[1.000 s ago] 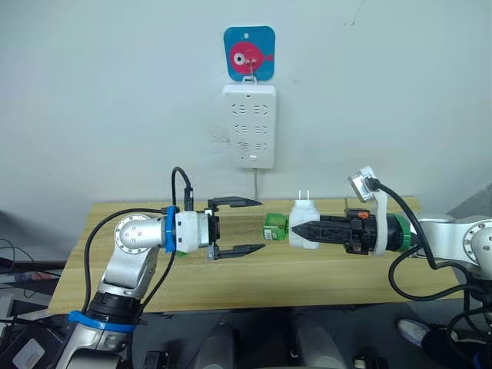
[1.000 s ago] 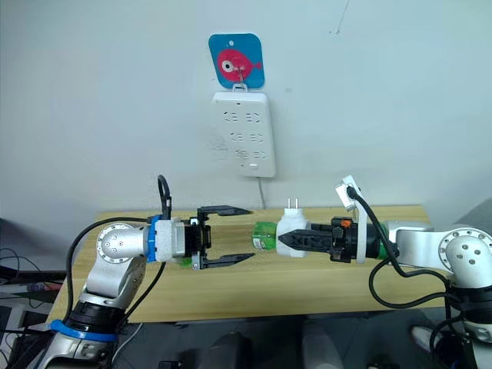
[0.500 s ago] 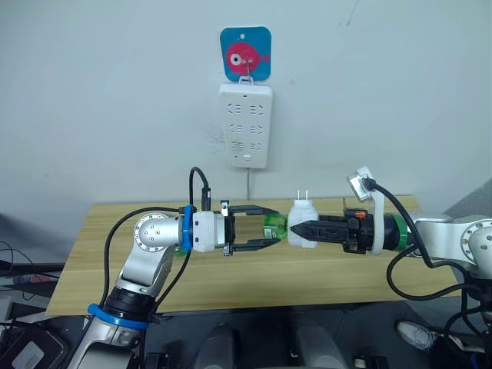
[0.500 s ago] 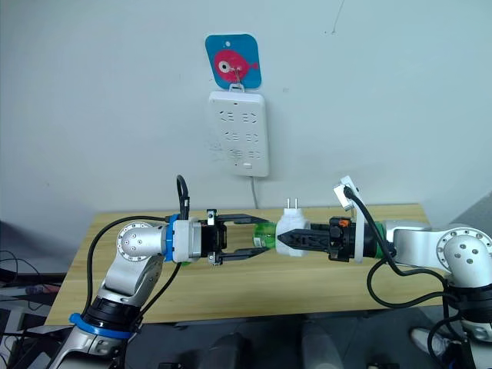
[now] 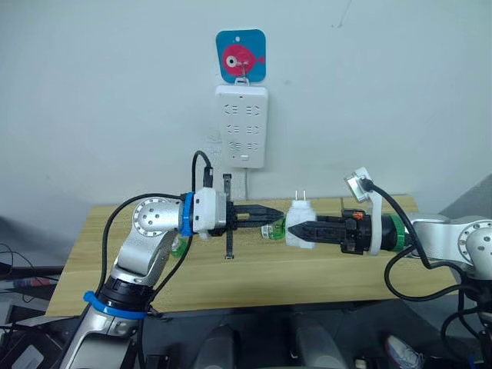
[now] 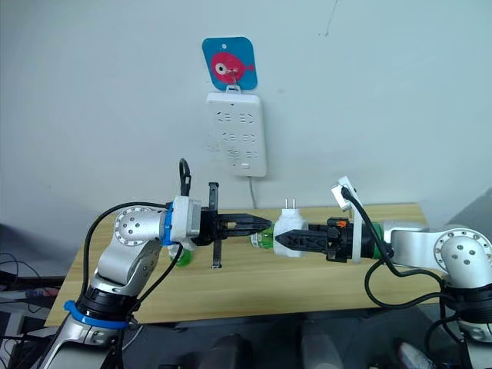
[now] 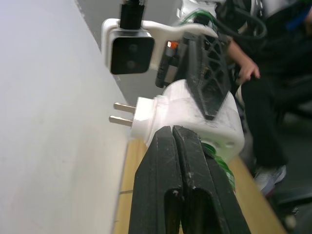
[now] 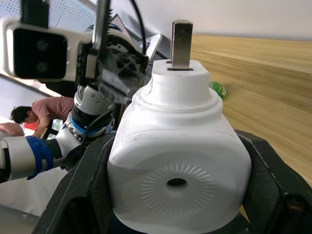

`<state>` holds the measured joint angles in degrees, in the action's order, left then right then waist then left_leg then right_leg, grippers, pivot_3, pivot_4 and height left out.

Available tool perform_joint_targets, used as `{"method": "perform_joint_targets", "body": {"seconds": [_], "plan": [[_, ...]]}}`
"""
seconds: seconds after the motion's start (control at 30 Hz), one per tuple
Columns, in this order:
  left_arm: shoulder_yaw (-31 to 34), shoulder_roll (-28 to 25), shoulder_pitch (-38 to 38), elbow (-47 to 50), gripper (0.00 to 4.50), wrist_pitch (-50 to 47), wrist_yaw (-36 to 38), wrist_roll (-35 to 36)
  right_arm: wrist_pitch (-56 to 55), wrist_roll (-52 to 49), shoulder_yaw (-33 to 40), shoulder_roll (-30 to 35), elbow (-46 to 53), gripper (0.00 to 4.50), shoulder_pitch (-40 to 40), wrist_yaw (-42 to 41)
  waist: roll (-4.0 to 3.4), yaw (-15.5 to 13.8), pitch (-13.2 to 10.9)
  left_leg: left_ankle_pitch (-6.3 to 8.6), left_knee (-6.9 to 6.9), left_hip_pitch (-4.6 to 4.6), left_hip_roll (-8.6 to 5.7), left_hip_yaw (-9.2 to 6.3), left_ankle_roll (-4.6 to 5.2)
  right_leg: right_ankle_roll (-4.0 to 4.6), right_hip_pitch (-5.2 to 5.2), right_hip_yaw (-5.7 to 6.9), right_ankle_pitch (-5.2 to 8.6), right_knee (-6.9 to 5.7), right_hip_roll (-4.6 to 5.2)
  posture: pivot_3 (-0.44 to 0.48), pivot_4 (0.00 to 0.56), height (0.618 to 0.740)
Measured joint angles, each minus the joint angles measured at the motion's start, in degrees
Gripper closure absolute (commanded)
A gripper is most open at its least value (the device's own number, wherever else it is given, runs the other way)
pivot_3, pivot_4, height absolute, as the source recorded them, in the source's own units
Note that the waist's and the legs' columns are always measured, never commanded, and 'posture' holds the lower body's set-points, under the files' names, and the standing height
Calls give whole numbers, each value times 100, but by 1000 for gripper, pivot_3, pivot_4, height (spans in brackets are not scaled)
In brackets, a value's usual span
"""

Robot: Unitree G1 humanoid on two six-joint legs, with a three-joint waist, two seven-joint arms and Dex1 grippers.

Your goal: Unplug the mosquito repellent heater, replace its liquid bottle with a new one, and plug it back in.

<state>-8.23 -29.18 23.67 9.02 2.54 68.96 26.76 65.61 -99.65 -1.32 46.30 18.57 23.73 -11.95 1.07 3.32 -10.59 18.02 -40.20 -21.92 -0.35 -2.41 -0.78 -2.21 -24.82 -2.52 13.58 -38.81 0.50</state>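
Note:
The white mosquito repellent heater (image 5: pixel 301 229) is held above the table, prongs up, with my right gripper (image 5: pixel 295 228) shut on its sides. In the right wrist view the heater (image 8: pixel 178 146) sits between both black fingers (image 8: pixel 78 195). A green liquid bottle (image 5: pixel 272 229) sticks out of the heater's left side. My left gripper (image 5: pixel 277 210) reaches in from the left, fingers pressed together, tip just above the bottle. In the left wrist view the left gripper (image 7: pixel 171 129) has nothing between its fingers, and the bottle (image 7: pixel 222 165) shows beyond them.
A white power strip (image 5: pixel 241 127) hangs on the wall under a blue fish hook (image 5: pixel 241 56), its cord dropping behind the wooden table (image 5: pixel 231 269). Another green object (image 6: pixel 181 254) lies on the table under my left arm. A person (image 8: pixel 29 114) sits off to the side.
My left gripper has moved right up to the bottle and closed from wide open to shut. The right gripper has kept hold of the heater.

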Motion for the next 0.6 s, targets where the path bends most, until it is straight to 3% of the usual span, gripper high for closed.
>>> {"method": "perform_joint_targets", "body": {"seconds": [0.27, 0.43, 0.6], "plan": [[436, -513, -100, 25, 1700, -569, 80, 263, -3, -1, 4, -7, 30, 1520, -2, -37, 0, 10, 0, 0, 0, 3, 5, 1, 0, 1, -2, -4, 1, -4, -9, -103, 149, 730], [385, -637, -499, 45, 118, -101, 585, 176, -5, -1, 5, 1, 31, 1520, -5, -38, 0, 3, 0, 0, 0, 1, 4, 4, 0, 2, -2, -6, 1, 1, -6, -106, 149, 730], [179, -384, -561, 21, 113, 370, 631, -142, -4, -4, 5, 1, 32, 1520, -3, -37, 0, -7, 0, 0, 0, 1, 3, 4, 0, 2, 0, -7, 1, 1, -6, -106, 149, 730]]}}
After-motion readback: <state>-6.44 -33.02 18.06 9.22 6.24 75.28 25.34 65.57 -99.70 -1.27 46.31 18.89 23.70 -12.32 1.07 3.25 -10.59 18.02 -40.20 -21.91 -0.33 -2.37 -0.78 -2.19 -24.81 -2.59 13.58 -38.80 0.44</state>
